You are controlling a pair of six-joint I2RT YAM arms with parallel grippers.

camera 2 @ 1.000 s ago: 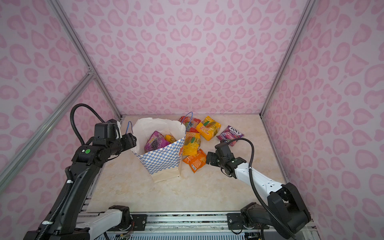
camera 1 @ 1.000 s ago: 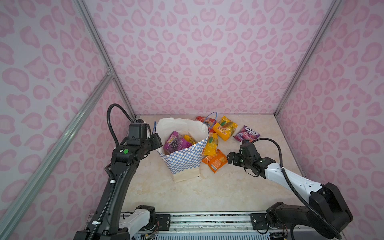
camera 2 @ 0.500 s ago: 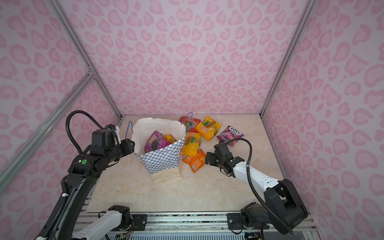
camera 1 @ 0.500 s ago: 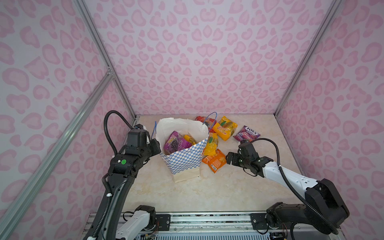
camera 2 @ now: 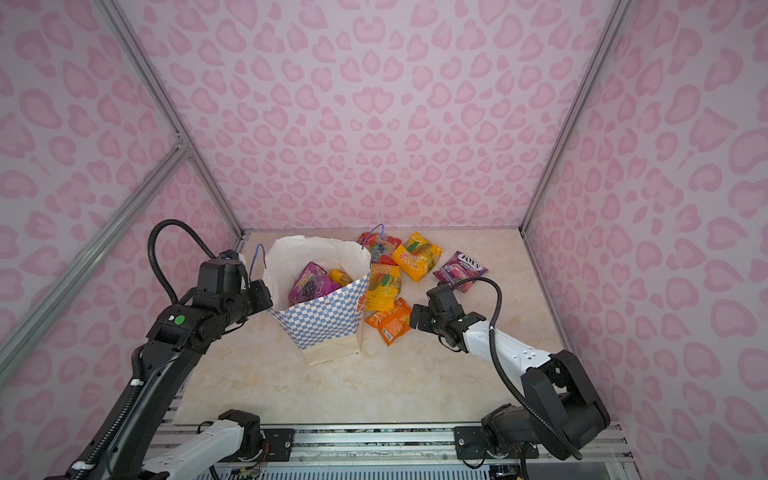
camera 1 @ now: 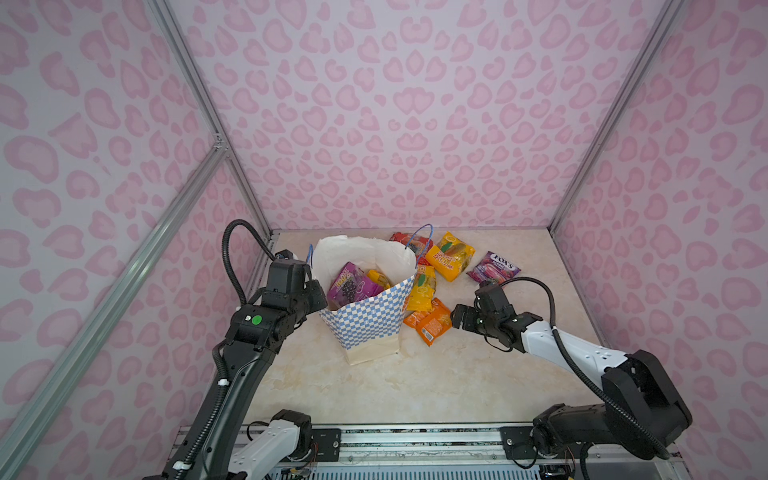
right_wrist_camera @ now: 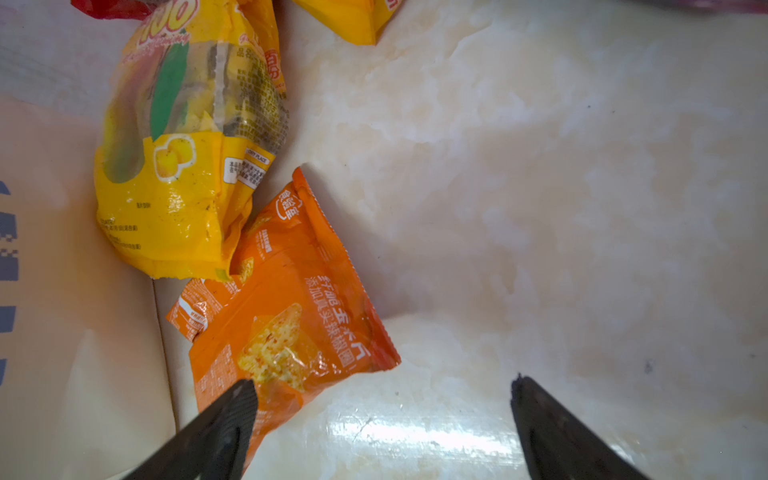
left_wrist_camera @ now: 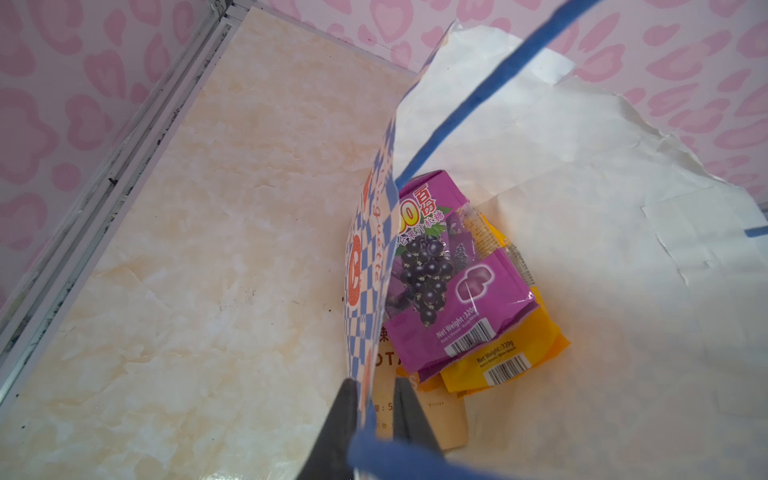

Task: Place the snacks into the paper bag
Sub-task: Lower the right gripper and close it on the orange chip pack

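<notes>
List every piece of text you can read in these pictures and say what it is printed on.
"FOX'S": purple packet on the table.
"Net Weight : 320g": purple grape packet in the paper bag, and the yellow packet under it.
"100": yellow mango packet.
"DRY PLACE": same packet's small label.
Chinese print on the orange packet and barcode digits: too blurred to read.

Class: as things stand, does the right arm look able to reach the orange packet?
Probably yes: the open right gripper is right beside the orange packet; nothing lies between.
</notes>
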